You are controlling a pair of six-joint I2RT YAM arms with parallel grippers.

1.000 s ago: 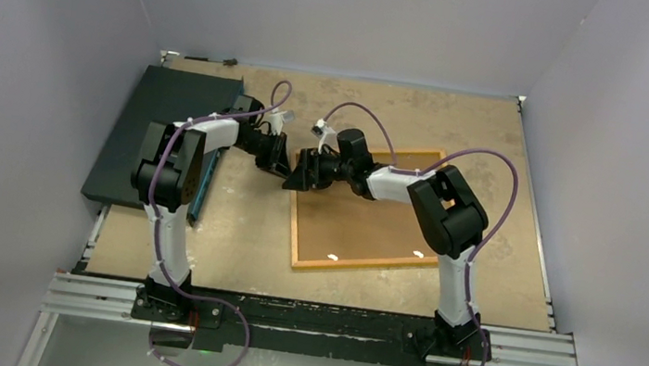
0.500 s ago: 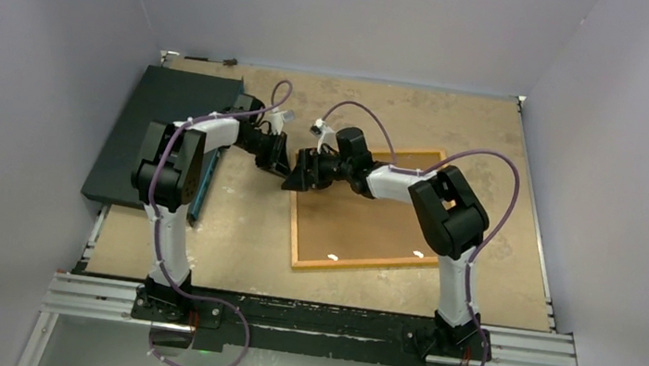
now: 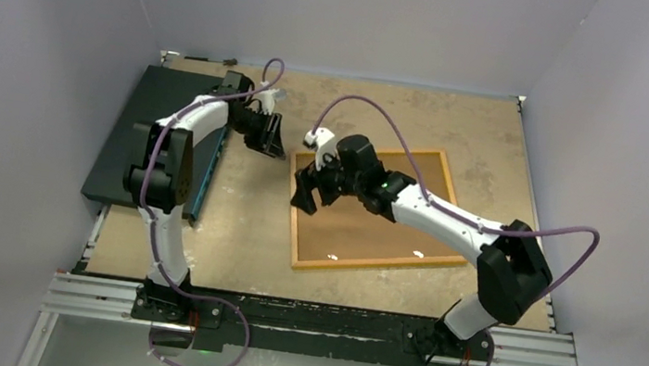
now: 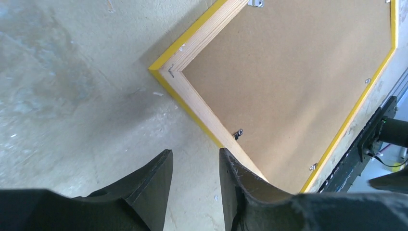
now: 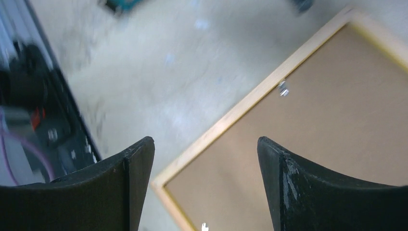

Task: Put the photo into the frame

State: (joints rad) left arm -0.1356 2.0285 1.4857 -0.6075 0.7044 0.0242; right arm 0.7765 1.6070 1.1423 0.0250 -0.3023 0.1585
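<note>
The frame (image 3: pixel 369 209) is lying face down on the table (image 3: pixel 240 229), its brown backing board sitting inside the wooden border. No photo is showing in any view. That fits two stages: the photo is already sealed behind the board, or it is lying somewhere the cameras are not catching. The pictures are not settling which, so the step in hand cannot be named.

The left gripper (image 3: pixel 268 139) is hanging over bare table just off the frame's far-left corner, its fingers a narrow gap apart and holding nothing. The right gripper (image 3: pixel 304 192) is hovering over the frame's left edge, its fingers spread wide and empty. Whatever follows, any work at the small clips (image 4: pixel 237 133) is calling for a fine, low approach, since they are lying nearly flat against the board.

The top view is giving the whole layout: both arms leaning toward the same corner, and a dark mat (image 3: pixel 160 125) at the far left. The left wrist view is adding what the top view is missing: the yellow outer edge of the frame, the mitred corner and the metal clips along the inner border. The right wrist view is blurred, showing one clip and the pale border, with nothing between the fingers.
</note>
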